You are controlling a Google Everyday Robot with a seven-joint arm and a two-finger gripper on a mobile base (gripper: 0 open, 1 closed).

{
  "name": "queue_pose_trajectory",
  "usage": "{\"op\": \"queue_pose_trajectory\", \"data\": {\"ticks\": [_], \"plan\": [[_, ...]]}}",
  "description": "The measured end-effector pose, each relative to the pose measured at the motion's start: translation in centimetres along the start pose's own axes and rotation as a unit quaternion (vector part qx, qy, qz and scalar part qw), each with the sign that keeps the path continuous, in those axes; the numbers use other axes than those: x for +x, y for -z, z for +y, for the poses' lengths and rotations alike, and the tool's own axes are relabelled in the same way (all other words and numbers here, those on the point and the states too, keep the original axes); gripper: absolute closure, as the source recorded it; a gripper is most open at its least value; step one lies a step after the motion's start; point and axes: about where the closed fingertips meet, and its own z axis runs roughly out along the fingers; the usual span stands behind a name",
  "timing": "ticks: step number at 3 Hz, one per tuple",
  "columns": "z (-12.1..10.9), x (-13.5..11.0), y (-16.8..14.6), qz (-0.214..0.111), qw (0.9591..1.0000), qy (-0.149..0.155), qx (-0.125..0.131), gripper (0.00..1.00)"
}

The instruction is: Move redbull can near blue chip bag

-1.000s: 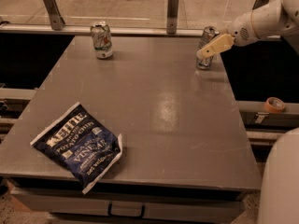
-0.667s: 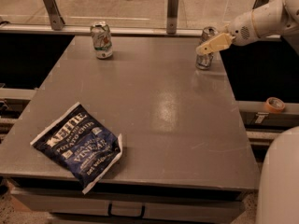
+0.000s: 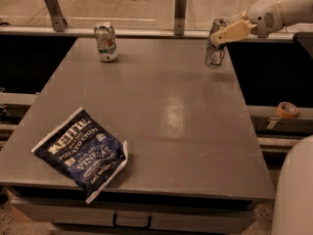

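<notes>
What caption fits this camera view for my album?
The end effector holds the redbull can by the far right corner of the table, far from the blue chip bag.

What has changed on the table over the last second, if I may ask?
The hand, at the table's far right corner, has risen a little with the redbull can, which it seems to grip near the top. The can now looks tilted and slightly lifted. The blue chip bag at the near left and the white-green can at the far left have stayed put.

Gripper (image 3: 218,37) at redbull can (image 3: 214,58), perhaps in contact, far right of table (image 3: 166,131)
</notes>
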Motion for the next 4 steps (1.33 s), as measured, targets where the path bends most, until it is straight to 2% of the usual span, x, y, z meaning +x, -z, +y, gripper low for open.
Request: {"op": "queue_pose_trajectory", "data": {"ticks": [1,2,3,4], "plan": [[-0.1,0.1,-0.4,0.001,1.0,-0.001,-0.002,1.0],[1.2,-0.2,-1.8,-0.004,0.9997,-0.005,-0.024,1.0],[4.9,-3.9,-3.0,-0.044,0.9979,0.01,-0.048,1.0],[10.8,-8.6,-4.4,-0.092,0.9921,0.037,-0.077,1.0]]}}
